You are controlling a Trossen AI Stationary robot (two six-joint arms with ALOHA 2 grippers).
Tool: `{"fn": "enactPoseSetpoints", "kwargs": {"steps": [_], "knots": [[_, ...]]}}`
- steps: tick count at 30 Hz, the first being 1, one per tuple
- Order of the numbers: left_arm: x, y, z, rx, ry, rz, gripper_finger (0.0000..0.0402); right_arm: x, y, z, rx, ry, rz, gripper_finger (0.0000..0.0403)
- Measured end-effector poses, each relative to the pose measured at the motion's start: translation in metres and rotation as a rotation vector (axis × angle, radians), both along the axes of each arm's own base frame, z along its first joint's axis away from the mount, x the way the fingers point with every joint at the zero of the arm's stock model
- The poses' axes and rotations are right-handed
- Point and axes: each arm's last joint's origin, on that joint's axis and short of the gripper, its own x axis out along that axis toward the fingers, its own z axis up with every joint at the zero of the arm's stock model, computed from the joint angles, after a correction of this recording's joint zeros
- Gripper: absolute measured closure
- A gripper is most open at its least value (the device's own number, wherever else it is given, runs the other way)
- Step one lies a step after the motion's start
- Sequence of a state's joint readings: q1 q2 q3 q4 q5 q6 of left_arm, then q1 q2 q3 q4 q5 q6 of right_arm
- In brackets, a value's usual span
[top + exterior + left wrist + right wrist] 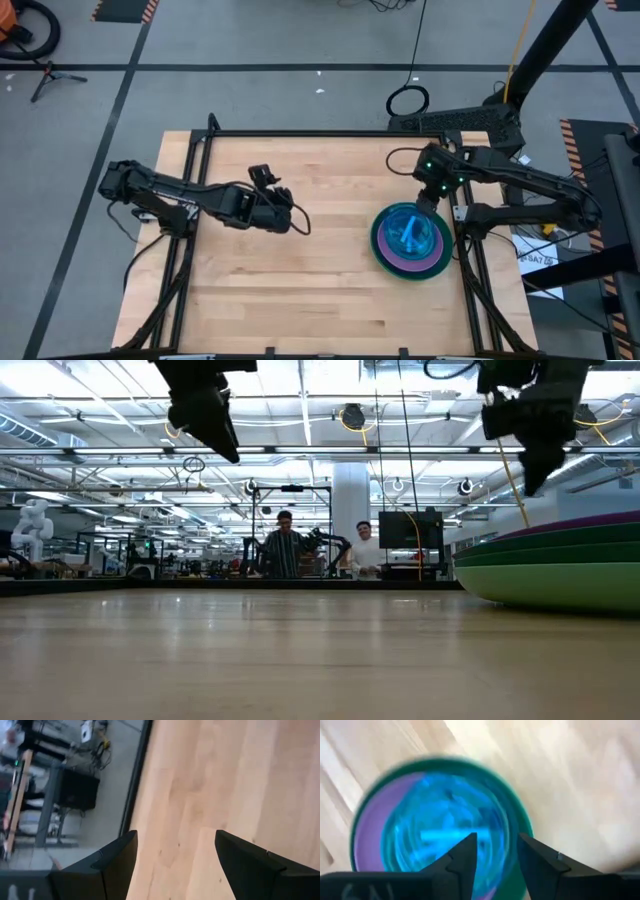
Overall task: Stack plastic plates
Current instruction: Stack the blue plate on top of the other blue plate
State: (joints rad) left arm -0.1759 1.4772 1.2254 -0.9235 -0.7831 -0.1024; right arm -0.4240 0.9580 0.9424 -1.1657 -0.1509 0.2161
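Nearest to the low camera is the wooden surface [300, 660], and on its right side lies the stack of plastic plates [560, 565]. From this level view the stack shows a light green plate [560, 582] at the bottom, dark green edges above it, and a thin purple edge on top.

From above, the same stack [410, 242] lies near the right edge of the surface [300, 300]. A dark green plate [378, 250] makes the outer ring, a purple plate [392, 262] shows as a crescent inside it, and a cyan-blue plate [408, 232] lies on top. The other plates under these are hidden, so I cannot tell their order.

The right tool [428, 205] hangs just over the far edge of the stack. In its wrist view the two fingers [465, 862] stand apart with a clear gap between them, and nothing is between them; the cyan-blue plate [445, 827] lies below, apart from the tool.

The left tool [290, 222] waits over the bare wood near the middle of the surface, well apart from the stack. Its fingers [112, 865] are spread wide and hold nothing.

Far behind the surface, two persons [285, 545] stand among desks and screens in the large room.
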Motion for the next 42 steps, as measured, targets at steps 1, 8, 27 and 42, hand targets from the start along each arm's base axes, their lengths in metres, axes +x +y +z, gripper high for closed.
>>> {"fn": "enactPoseSetpoints", "kwargs": {"steps": [1, 8, 27, 42], "knots": [[0.000, -0.002, -0.001, 0.001, 0.013, -0.021, 0.0130, 0.002, -0.001, 0.002, -0.024, -0.040, 0.019, 0.0269], [-0.025, -0.003, -0.016, -0.018, -0.062, -0.064, 0.0130, 0.012, -0.004, 0.003, -0.203, -0.346, 0.205, 0.0269], [-0.121, 0.019, -0.054, -0.183, -0.676, -0.313, 0.0131, -0.001, 0.010, -0.058, -0.466, -0.867, 0.442, 0.0277], [-0.160, 0.041, -0.076, -0.200, -0.887, -0.200, 0.0131, -0.031, 0.023, -0.070, -0.653, -0.970, 0.445, 0.0328]]}}
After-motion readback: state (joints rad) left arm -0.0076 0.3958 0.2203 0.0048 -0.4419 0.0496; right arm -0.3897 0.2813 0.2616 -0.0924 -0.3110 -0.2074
